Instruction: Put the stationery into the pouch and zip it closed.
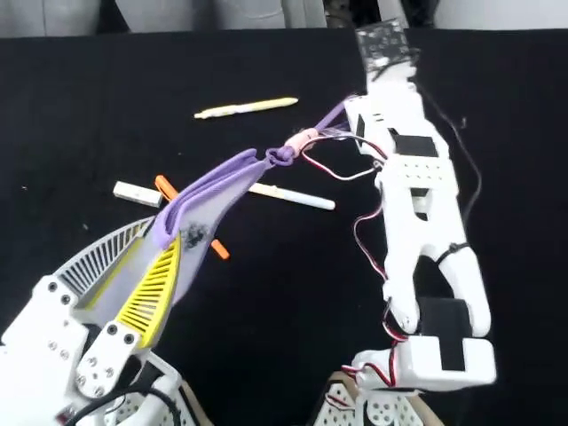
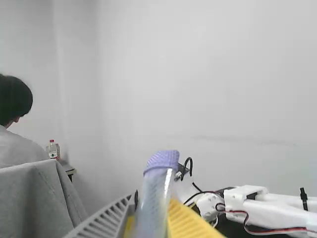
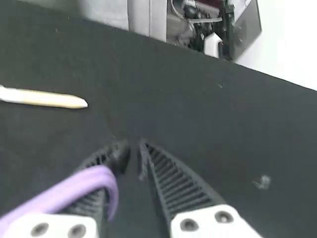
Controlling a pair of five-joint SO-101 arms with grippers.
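Note:
A purple pouch (image 1: 211, 191) hangs stretched above the black table between both grippers. My left gripper (image 1: 160, 235), with one yellow and one white ribbed finger, is shut on the pouch's lower end; that end (image 2: 159, 171) sticks up between the fingers in the left wrist view. My right gripper (image 1: 342, 115) has one finger through the loop of the purple strap (image 3: 94, 182) by the pink zipper pull (image 1: 305, 138). On the table lie a yellow pen (image 1: 247, 108), a white pen (image 1: 297, 199), an orange pen (image 1: 166, 187) partly under the pouch, and a white eraser (image 1: 137, 193).
The yellow pen's tip (image 3: 47, 98) lies beyond my right gripper (image 3: 132, 152). Red and white wires (image 1: 337, 170) hang from the right arm (image 1: 417, 204). Equipment (image 3: 198, 25) stands past the table's far edge. The right arm (image 2: 262, 208) shows beyond the pouch.

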